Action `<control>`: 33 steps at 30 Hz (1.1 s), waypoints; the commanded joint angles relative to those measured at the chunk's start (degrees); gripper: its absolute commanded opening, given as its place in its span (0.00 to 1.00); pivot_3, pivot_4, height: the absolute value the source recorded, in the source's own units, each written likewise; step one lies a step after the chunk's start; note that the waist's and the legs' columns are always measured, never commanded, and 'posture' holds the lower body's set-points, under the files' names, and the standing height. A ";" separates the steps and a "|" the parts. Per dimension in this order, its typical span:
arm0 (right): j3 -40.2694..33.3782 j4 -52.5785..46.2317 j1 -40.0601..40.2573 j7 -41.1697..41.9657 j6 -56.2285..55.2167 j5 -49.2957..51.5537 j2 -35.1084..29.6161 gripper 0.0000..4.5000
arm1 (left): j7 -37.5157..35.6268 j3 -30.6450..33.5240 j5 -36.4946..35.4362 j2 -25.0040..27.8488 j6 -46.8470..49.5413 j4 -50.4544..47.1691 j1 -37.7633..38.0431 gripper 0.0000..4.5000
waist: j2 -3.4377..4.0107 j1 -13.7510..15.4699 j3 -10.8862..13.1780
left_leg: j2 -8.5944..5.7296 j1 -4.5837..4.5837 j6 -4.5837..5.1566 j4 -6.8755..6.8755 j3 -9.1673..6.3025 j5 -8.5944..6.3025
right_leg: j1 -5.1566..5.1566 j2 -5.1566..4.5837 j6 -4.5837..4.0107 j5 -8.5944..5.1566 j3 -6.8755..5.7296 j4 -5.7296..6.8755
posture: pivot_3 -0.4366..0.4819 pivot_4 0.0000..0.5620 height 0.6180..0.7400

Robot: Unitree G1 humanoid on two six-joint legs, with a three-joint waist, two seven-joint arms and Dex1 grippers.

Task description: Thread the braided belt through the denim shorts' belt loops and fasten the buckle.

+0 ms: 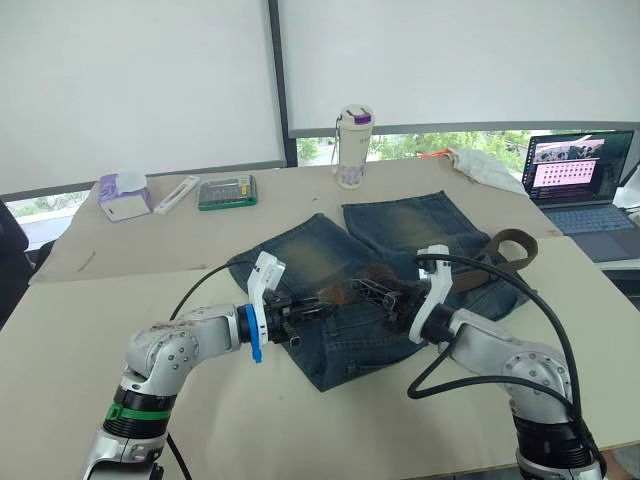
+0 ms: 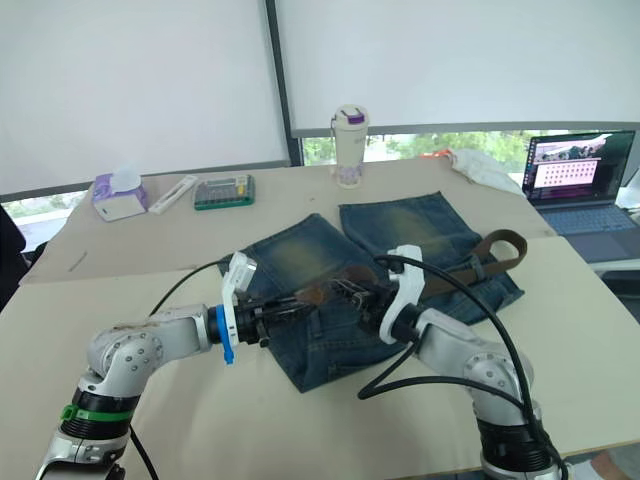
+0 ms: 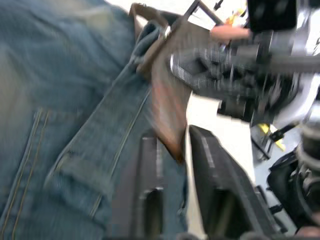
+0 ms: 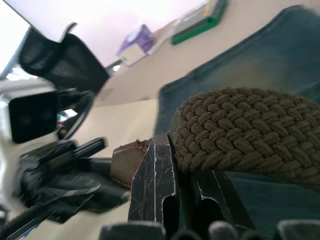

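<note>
1. Shorts: the faded blue denim shorts [image 1: 400, 270] lie flat on the tan bench [image 1: 150, 300], waistband towards both pincers and directly beneath them.
2. Belt: the dark-brown braided belt [image 4: 245, 130] runs along the waistband from the right pincer away to its outer side, where it curls in a loop [image 1: 510, 245]. Its worn reddish tip [image 3: 170, 107] lies between the two pincers.
3. Left pincer [image 1: 310, 306]: opening at the reddish tip, its black fingers [image 3: 147, 200] parted.
4. Right pincer [image 2: 352, 292]: just beside the left one, tips nearly touching; closed on the braided strap, which bulges immediately beyond its fingers [image 4: 155, 185].
5. Buckle and belt loops: cannot be made out.
6. Recommended practice, by judgement: keep the tip flat and level with the waistband, feed it under one loop at a time, and regrip just past each loop. Draw slack gently so the denim does not bunch or drag.
</note>
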 commanded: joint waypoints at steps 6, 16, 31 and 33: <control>1.51 0.62 -0.09 -1.46 0.63 -7.42 0.52 0.00 | -9.83 -0.20 14.17 8.01 -17.72 -4.71 8.26 0.85 | 0.07 -0.24 0.02 | 0.06 0.01 0.16 -0.08 0.01 -0.09 | 0.01 0.04 -0.05 0.03 0.01 -0.10 | 0.48 0.27 1.00; 7.08 3.19 1.83 -0.76 2.25 -18.02 2.11 0.00 | -13.21 -0.62 21.23 7.53 -26.04 0.68 13.34 0.85 | 0.08 -0.15 0.03 | 0.06 0.01 0.25 -0.08 -0.02 -0.13 | 0.02 0.04 -0.06 0.04 -0.06 -0.12 | 0.48 0.27 1.00; 9.30 11.78 -0.97 11.65 4.89 -20.04 7.02 0.00 | -11.30 1.25 18.65 5.31 -18.47 2.07 14.13 0.85 | 0.10 -0.98 0.02 | 0.18 0.10 0.37 -0.09 -0.06 -0.20 | 0.01 0.26 -0.10 0.06 -0.01 -0.08 | 0.48 0.27 1.00; 10.37 13.67 -1.76 12.97 4.47 -21.32 7.61 0.00 | -10.58 1.60 17.48 4.95 -16.20 1.19 14.30 0.85 | 0.11 -0.98 0.02 | 0.18 0.12 0.37 -0.09 -0.06 -0.20 | 0.01 0.26 -0.10 0.06 -0.01 -0.07 | 0.48 0.27 1.00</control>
